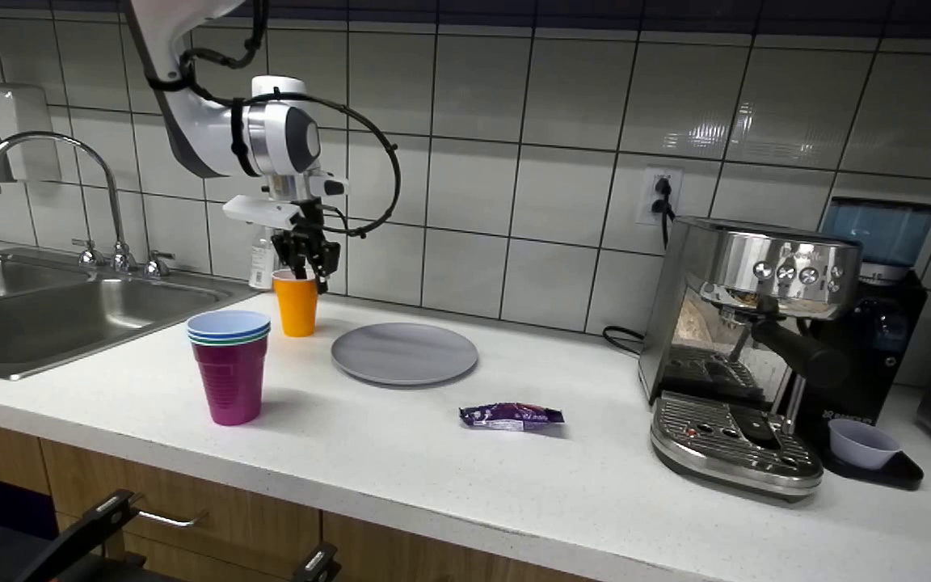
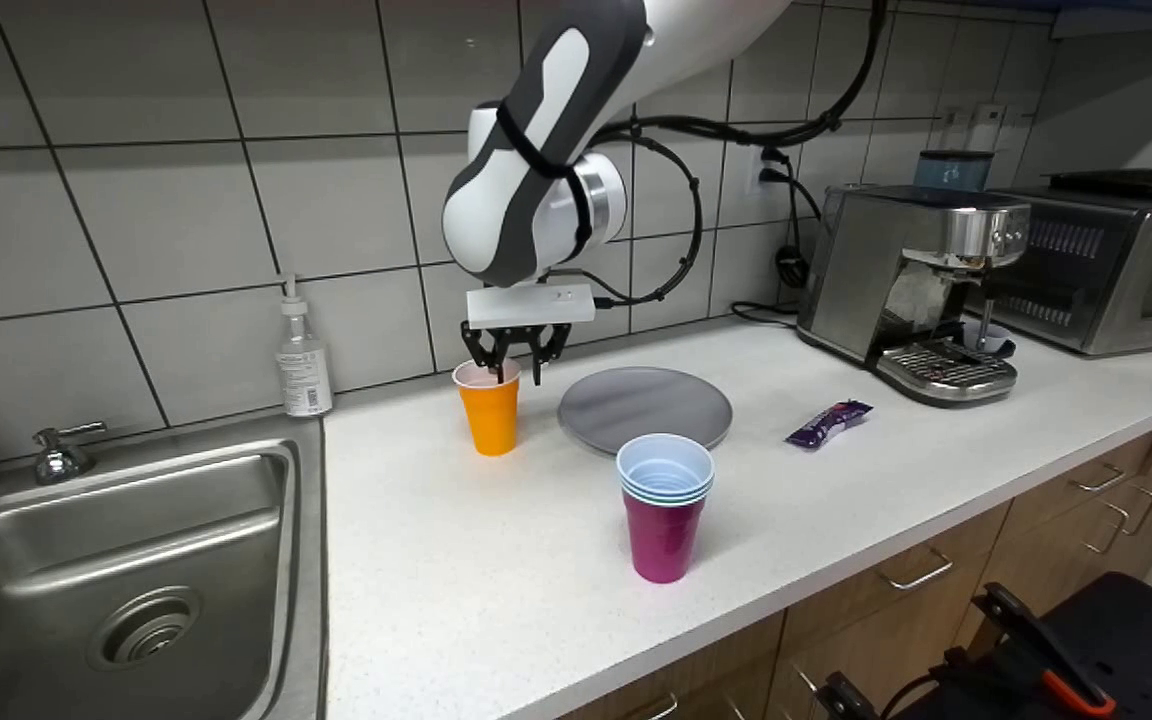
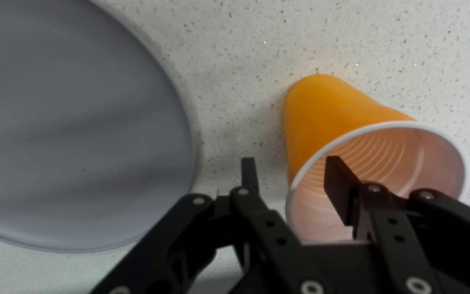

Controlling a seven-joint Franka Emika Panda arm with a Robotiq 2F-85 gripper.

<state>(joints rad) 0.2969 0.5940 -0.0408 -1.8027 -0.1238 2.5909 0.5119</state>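
The tool [image 2: 518,380] hangs over the back part of the worktop [image 2: 426,570], its fingers parted and straddling the rim of an orange cup [image 2: 492,420]. The wrist view shows one finger dipping into the cup's pale mouth and the other outside the wall, with a gap between that finger and the plastic, so nothing is being gripped. The cup itself stands upright just below the tool. A flat grey plate [image 2: 646,405] lies near the tool, on the outer finger's side; farther from the tool that way are a purple packet [image 2: 829,424] and a steel coffee machine [image 2: 871,280]. Out from the tool, toward the worktop's front edge, I see a stack of cups [image 2: 663,540], magenta on the outside. On the tool's opposite side stand a pump bottle [image 2: 305,372] by the tiled wall [image 2: 186,225] and, set in, a steel sink [image 2: 308,600].
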